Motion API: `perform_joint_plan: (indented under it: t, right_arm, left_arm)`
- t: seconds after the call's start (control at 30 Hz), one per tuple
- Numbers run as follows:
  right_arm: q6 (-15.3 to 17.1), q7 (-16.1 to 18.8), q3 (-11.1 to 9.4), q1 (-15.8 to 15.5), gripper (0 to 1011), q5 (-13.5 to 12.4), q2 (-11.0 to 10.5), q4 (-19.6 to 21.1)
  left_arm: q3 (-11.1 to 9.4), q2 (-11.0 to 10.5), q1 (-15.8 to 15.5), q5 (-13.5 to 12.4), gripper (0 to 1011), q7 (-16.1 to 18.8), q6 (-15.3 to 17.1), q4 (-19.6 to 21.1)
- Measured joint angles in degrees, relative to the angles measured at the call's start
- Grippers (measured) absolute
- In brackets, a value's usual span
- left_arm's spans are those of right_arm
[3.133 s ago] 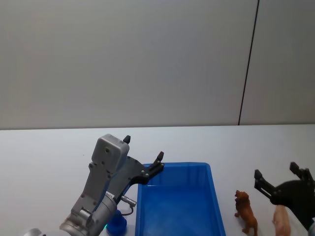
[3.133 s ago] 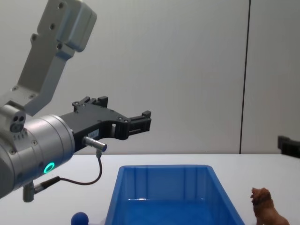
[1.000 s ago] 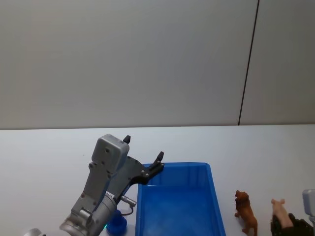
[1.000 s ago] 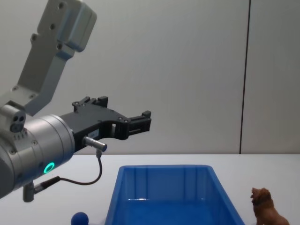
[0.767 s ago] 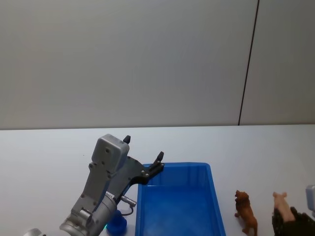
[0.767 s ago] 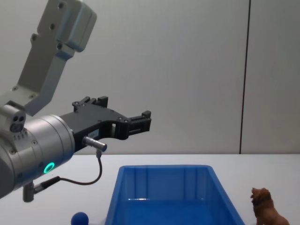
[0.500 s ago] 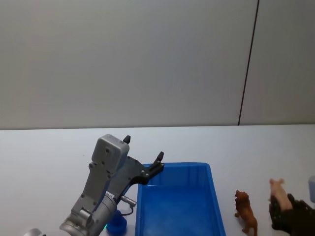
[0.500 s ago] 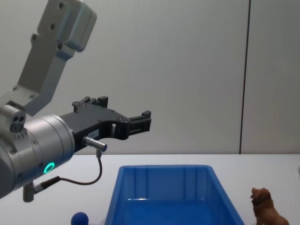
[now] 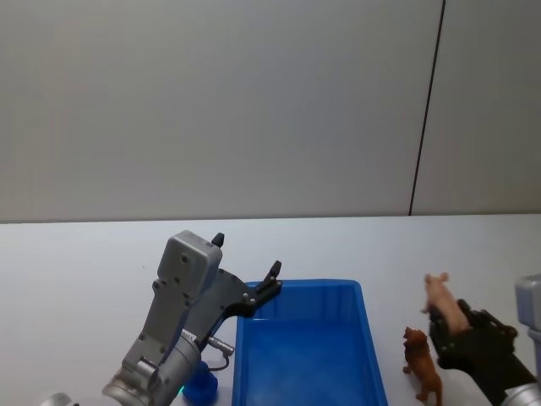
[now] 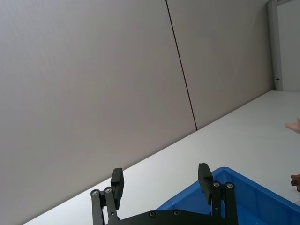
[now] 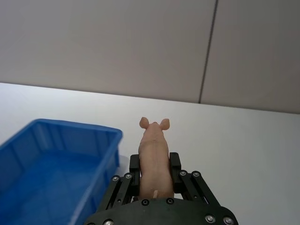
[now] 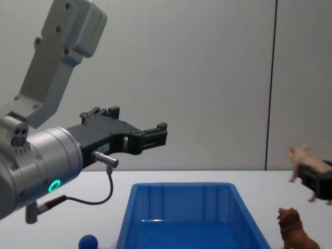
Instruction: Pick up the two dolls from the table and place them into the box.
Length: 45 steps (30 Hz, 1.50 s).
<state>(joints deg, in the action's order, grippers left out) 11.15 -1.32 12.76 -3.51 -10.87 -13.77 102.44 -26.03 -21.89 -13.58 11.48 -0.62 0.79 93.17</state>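
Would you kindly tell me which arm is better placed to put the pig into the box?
Right: the right gripper clamps the pink pig, lifted beside the blue box; the left gripper hangs open, empty.

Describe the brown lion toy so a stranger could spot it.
Start at the bright blue plastic bin on the white tabletop. Just off its right wall stands the reddish-brown shaggy-maned lion figurine, unlike the pale pink pig figurine held aloft by the right end effector.
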Motion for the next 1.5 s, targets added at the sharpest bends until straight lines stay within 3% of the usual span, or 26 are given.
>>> perform_joint_plan:
  t: [0.67, 0.87, 0.9, 1.03, 1.37, 1.5]
  right_arm:
    - [0.57, 14.78, 2.73, 5.15, 362, 0.87, 2.95, -1.99]
    - [2.07, 18.71, 3.81, 6.87, 568, 1.38, 4.16, -3.5]
    - [2.07, 18.71, 3.81, 6.87, 568, 1.38, 4.16, -3.5]
    - [2.95, 19.64, 4.3, 7.59, 731, 1.65, 4.75, -4.3]
    - [4.4, 17.92, 4.55, 7.83, 999, 1.9, 5.08, -4.73]
    - [4.71, 16.37, 4.38, 7.36, 1001, 1.9, 4.86, -4.15]
  left_arm:
    - [0.0, 0.0, 0.0, 0.0, 1002, 0.0, 0.0, 0.0]
    - [0.0, 0.0, 0.0, 0.0, 1001, 0.0, 0.0, 0.0]
    - [0.0, 0.0, 0.0, 0.0, 1002, 0.0, 0.0, 0.0]
    - [0.0, 0.0, 0.0, 0.0, 1001, 0.0, 0.0, 0.0]
    - [0.0, 0.0, 0.0, 0.0, 1001, 0.0, 0.0, 0.0]
    - [0.0, 0.0, 0.0, 0.0, 1001, 0.0, 0.0, 0.0]
